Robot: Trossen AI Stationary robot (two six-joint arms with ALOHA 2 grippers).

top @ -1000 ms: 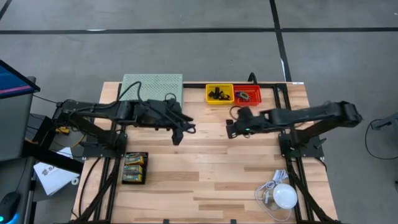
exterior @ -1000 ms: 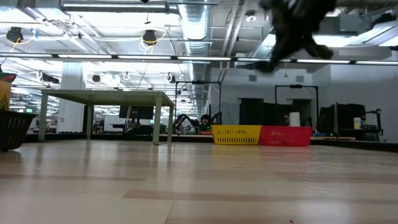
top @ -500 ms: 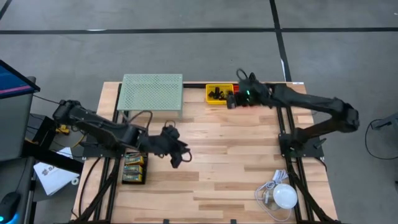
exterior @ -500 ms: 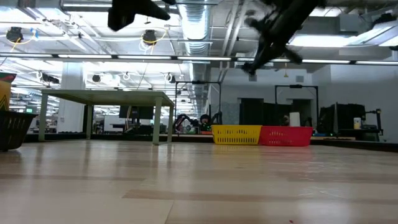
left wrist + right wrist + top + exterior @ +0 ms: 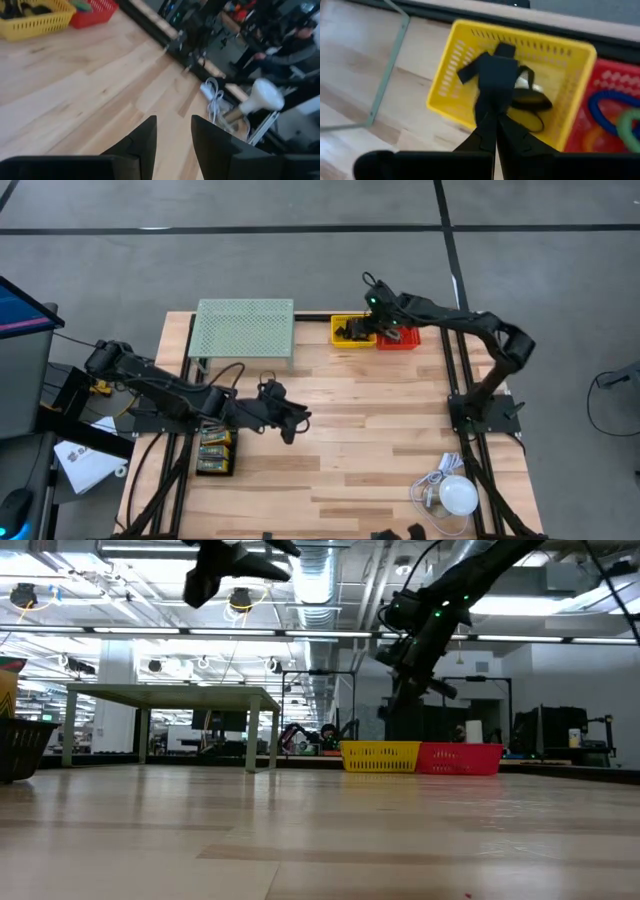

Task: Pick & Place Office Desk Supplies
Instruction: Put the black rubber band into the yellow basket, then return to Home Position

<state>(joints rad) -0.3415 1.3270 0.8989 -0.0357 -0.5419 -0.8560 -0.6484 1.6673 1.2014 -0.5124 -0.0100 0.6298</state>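
Observation:
My right gripper (image 5: 494, 124) hangs over the yellow basket (image 5: 352, 330) at the table's far edge, shut on a black clip (image 5: 495, 75). More black clips (image 5: 532, 100) lie inside that basket. The red basket (image 5: 398, 335) beside it holds blue and green rings (image 5: 612, 112). My left gripper (image 5: 173, 135) is open and holds nothing above the middle of the table (image 5: 290, 425), right of the yellow-green packs (image 5: 216, 450) standing in a black basket. In the low view the right gripper (image 5: 405, 690) shows above the yellow basket (image 5: 380, 756). My right gripper pinches the black clip between its two shut fingers (image 5: 485, 131) by the clip's near end (image 5: 493, 109). It comes from above, slanting toward the far edge. The clip sticks out beyond the fingertips, lifted clear above the yellow basket.
A big pale-green mesh stand (image 5: 245, 328) stands at the far left of the table. A white dome with a cord (image 5: 458, 496) sits at the near right corner. Bare wood lies between the packs and the dome. A person shows beyond the table's edge (image 5: 300, 40).
My right gripper has swung from the table's middle toward the far edge and come down over the yellow basket. My left gripper has drawn back from near the mesh stand toward the near edge, ending beside the packs.

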